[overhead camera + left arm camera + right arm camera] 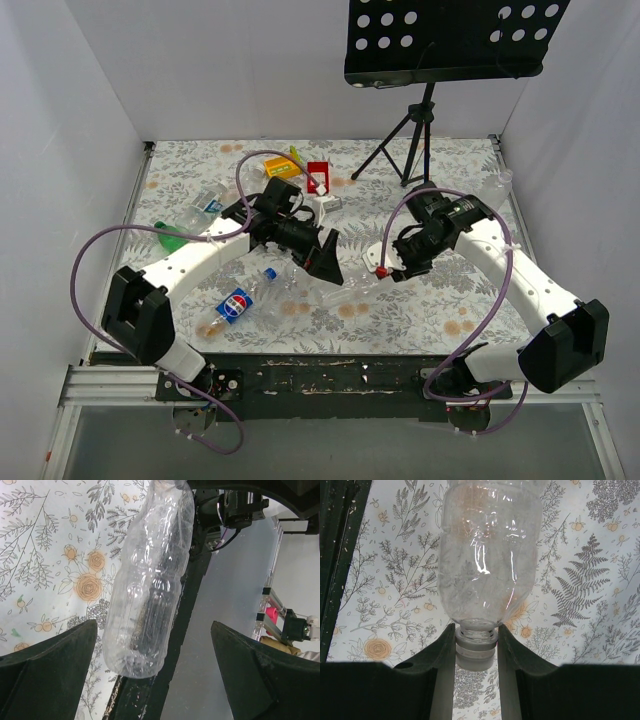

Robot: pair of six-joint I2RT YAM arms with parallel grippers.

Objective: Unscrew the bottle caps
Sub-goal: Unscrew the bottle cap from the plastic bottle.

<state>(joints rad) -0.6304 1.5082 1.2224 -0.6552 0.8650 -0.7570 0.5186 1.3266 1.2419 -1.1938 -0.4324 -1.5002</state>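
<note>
A clear, label-free bottle (pixel 345 290) hangs between my two grippers near the table's front. In the right wrist view its body (pixel 490 555) points away from the camera. My right gripper (pixel 476 647) is shut on its whitish cap (pixel 476 650), one finger on each side. In the top view the right gripper (pixel 384 268) is at the bottle's right end. My left gripper (pixel 328 268) is open at the other end. In the left wrist view the bottle's base (pixel 145 630) lies between the wide-apart fingers (pixel 50 670), nearer the left one and touching neither.
A blue-labelled bottle (pixel 235 305) lies front left. A green bottle (pixel 170 235) and a clear one (pixel 205 205) lie far left, and another clear one (pixel 495 190) far right. Yellow (pixel 282 166) and red (pixel 318 176) boxes sit at the back. A tripod (pixel 405 150) stands back right.
</note>
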